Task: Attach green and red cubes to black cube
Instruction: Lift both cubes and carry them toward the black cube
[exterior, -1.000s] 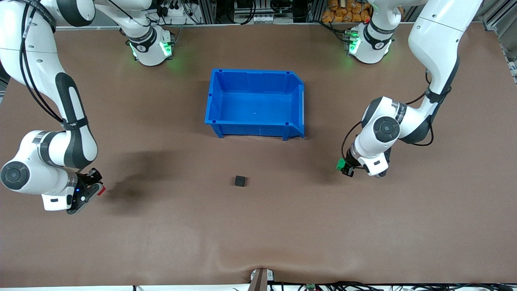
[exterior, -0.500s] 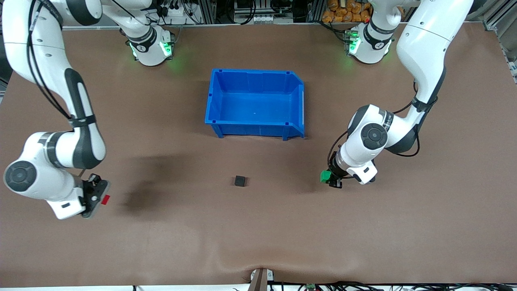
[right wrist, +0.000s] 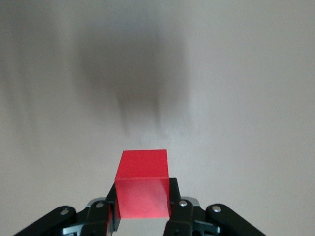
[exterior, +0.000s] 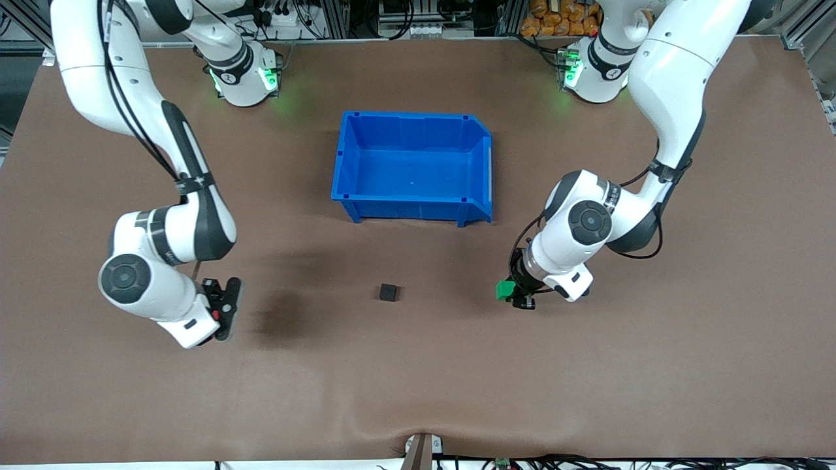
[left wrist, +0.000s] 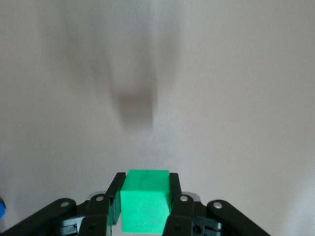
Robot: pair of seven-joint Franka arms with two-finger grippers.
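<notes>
The black cube sits alone on the brown table, nearer to the front camera than the blue bin. My left gripper hangs over the table beside it, toward the left arm's end, shut on the green cube. In the left wrist view the green cube fills the gap between the two fingers of the left gripper. My right gripper hovers over the table toward the right arm's end, shut on the red cube. Only a sliver of the red cube shows in the front view.
An empty blue bin stands in the middle of the table, farther from the front camera than the black cube. The brown table cover bulges at the edge nearest the front camera.
Both arms have swung inward toward the black cube, each carrying its cube. The right gripper has covered more ground than the left. The black cube has not moved.
</notes>
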